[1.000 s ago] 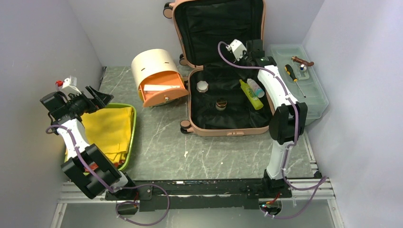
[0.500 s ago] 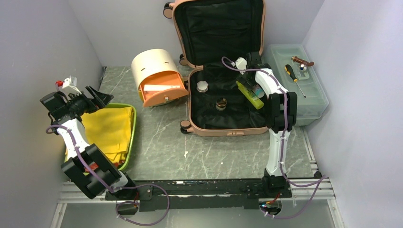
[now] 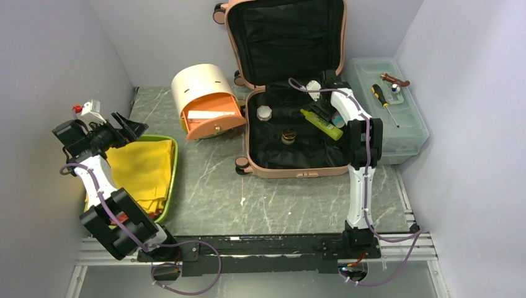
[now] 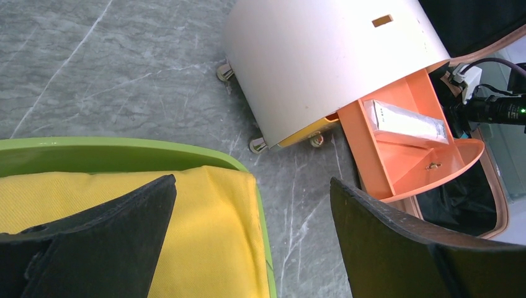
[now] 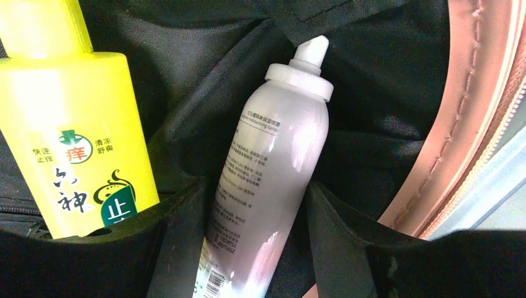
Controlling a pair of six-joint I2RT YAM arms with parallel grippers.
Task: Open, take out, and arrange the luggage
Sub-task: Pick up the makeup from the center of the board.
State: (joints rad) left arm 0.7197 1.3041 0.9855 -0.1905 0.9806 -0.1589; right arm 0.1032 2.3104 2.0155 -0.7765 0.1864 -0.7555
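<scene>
From above: lid up against the back wall on the salmon-pink hard-shell suitcase (image 3: 298, 174), lower half flat on the table at centre-right, still loaded. Right gripper (image 3: 324, 110) down off the lid a second on and into the far-right corner, knocking the yellow plastic bottle (image 3: 322, 124) more crosswise. Left gripper (image 3: 127, 127) parked over the lime-green tray (image 3: 172, 162), unmoved.

Left wrist: jaws spread wide, folded yellow cloth (image 4: 211, 192) and the cream drum in view.

Right wrist: jaws narrowed onto the silver-grey spray bottle (image 5: 267, 180), pads (image 5: 180, 214) seemingly touching both flanks. Looks like the next item coming out, with the lift not yet begun.
</scene>
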